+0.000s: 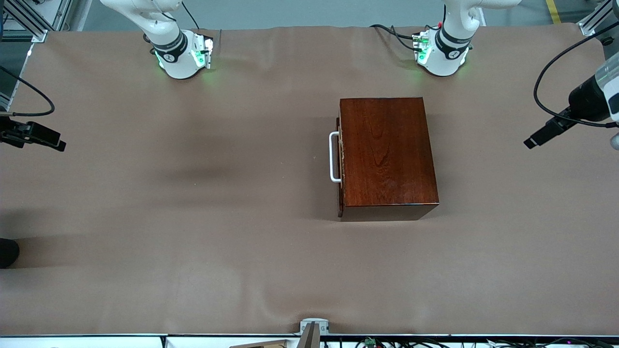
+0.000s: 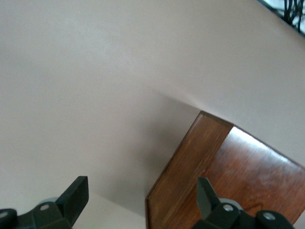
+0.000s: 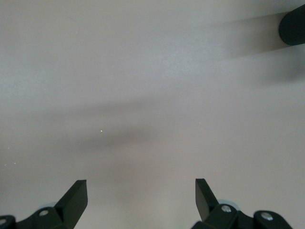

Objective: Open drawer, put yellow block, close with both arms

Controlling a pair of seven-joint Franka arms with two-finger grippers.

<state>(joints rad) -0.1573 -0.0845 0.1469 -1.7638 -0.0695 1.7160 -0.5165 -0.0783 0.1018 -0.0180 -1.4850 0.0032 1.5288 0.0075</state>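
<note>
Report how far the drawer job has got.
Nothing visibly done: the drawer sits shut in the cabinet, and no yellow block shows anywhere. Nothing in hand: the left gripper hangs open over the cabinet's edge, the right gripper open over bare table. Opening, loading and closing all remain.

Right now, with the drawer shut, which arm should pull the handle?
Probably right. The handle faces the right arm's end of the table, where the open right hand waits. The open left hand hangs by the cabinet's handleless side.
</note>
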